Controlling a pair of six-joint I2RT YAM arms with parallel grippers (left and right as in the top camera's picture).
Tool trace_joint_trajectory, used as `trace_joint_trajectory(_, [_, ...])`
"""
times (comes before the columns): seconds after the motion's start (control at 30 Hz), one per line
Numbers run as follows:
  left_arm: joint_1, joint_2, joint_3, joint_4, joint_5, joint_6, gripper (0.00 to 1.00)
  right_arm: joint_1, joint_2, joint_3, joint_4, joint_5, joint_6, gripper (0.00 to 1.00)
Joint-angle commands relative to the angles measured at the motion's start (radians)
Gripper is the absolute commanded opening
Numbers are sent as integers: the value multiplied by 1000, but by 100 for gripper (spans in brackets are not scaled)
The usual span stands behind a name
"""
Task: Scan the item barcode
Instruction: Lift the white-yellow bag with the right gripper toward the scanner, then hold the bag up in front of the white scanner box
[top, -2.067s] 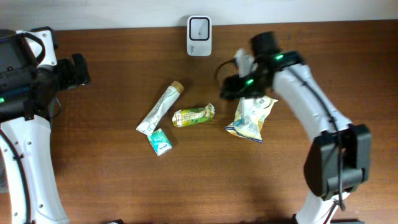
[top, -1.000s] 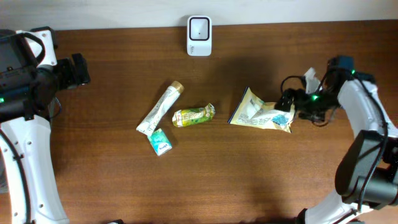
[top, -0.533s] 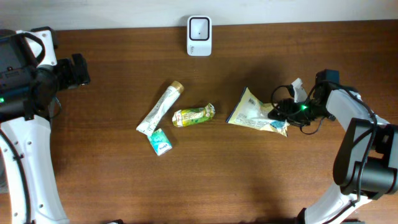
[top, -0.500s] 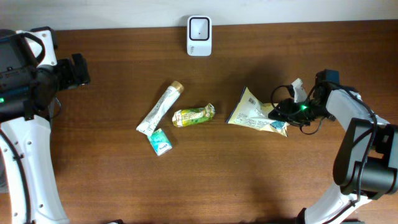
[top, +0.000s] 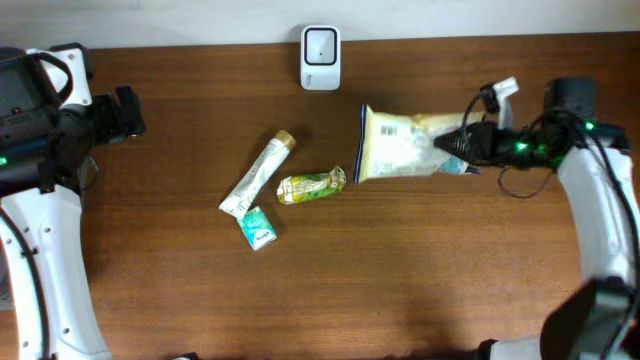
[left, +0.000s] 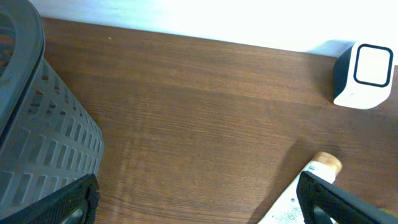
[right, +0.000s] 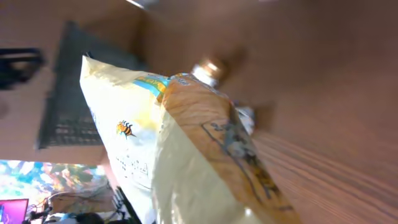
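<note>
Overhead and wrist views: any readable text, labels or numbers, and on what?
No text is legible in any view.
Print and a bee picture on the bag: letters blurred.
Print on the tube, packet and box: too small.
No marking seen on the scanner.

snack bag (top: 405, 145): pale yellow, bee print, off the table, sideways, right of centre
scanner (top: 320, 44): white, dark-framed face, far edge, centre
</note>
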Motion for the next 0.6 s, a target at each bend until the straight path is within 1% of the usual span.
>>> trace_joint_trajectory(0.0, [4, -3, 4, 5, 0, 2, 99, 8, -126, 21, 53, -87, 176, 4])
trace_joint_trajectory(0.03, [4, -3, 4, 5, 0, 2, 99, 18, -170, 22, 88, -56, 256, 4])
trace_joint_trajectory(0.1, [4, -3, 4, 5, 0, 2, 99, 56, -258, 30, 129, 31, 369, 4])
trace_joint_trajectory(0.17, [4, -3, 4, 5, 0, 2, 99, 111, -311, 55, 143, 101, 452, 4])
trace_joint_trajectory(0.23, [4, -3, 4, 5, 0, 2, 99, 171, -316, 91, 146, 116, 467, 4])
trace_joint_trajectory(0.27, [4, -3, 4, 2, 0, 2, 99, 229, -309, 121, 151, 175, 497, 4])
trace_joint_trajectory(0.4, [4, -3, 4, 2, 0, 1, 99, 359, -257, 200, 179, 346, 496, 4])
trace_joint_trajectory(0.43, [4, -3, 4, 2, 0, 2, 99, 420, -216, 232, 246, 383, 496, 4])
trace_joint_trajectory(0.5, [4, -3, 4, 2, 0, 2, 99, 484, -163, 258, 335, 472, 497, 4])
trace_joint_trajectory(0.57, [4, -3, 4, 2, 0, 2, 99, 569, -88, 267, 440, 729, 481, 4])
